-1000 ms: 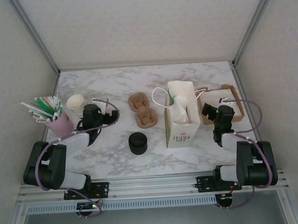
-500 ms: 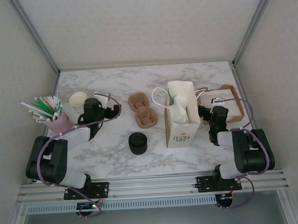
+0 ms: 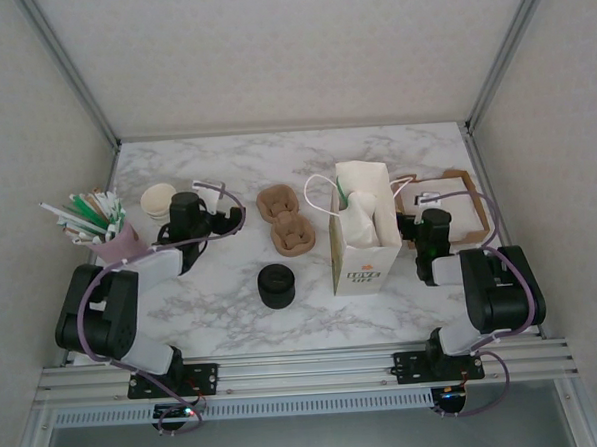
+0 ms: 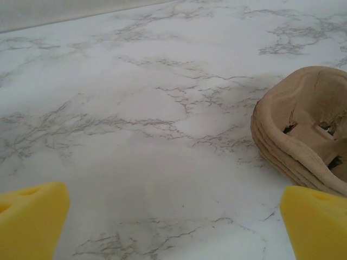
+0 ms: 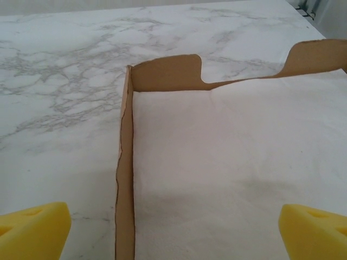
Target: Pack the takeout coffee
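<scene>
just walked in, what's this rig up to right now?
Coffee-packing setup, with nothing picked up at this moment. The left gripper sits low over the marble table, fingers open and empty, facing the stacked cardboard cup carriers. The right gripper, also open and empty, hovers at the edge of the cardboard tray lined with white paper, to the right of the standing paper bag. A black stack of lids sits untouched near the front.
</scene>
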Controlling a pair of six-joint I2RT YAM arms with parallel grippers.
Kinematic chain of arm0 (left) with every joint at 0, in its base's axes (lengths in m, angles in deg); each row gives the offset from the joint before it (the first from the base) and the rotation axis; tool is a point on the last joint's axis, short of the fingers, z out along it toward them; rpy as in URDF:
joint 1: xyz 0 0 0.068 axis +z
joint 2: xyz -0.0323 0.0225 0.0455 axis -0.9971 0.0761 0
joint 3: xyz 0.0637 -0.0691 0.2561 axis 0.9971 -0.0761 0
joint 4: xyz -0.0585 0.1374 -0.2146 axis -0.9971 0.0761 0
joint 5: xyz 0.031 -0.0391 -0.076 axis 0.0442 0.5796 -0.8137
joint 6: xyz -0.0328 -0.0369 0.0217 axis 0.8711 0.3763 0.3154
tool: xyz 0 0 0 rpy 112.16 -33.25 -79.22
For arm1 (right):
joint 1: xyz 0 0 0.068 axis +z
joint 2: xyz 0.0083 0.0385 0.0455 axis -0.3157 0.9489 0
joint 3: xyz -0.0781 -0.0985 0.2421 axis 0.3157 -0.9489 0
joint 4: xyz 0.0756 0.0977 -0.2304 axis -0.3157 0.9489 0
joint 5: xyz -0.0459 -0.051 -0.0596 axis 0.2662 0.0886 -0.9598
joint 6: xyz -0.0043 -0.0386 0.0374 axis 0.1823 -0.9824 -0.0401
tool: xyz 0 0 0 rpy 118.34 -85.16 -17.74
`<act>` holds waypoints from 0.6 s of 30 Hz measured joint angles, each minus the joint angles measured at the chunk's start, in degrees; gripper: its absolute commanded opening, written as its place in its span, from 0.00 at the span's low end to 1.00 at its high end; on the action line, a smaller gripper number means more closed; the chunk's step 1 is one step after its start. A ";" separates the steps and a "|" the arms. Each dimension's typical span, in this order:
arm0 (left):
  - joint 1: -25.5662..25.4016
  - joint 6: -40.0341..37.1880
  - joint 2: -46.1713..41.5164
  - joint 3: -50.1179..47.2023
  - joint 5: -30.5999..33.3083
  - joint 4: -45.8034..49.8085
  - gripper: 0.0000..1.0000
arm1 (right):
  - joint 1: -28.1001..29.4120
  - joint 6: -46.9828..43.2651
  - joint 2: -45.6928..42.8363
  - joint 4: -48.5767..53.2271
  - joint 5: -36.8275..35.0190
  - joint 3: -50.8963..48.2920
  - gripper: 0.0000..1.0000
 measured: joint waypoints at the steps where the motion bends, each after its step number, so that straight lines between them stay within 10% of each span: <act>1: 0.00 -0.15 0.26 0.04 0.00 0.00 1.00 | 0.00 -0.02 0.00 0.00 0.33 0.04 0.99; 18: 0.63 -1.01 2.36 1.51 0.02 -0.15 1.00 | 0.00 -0.04 0.00 0.04 1.01 0.07 0.99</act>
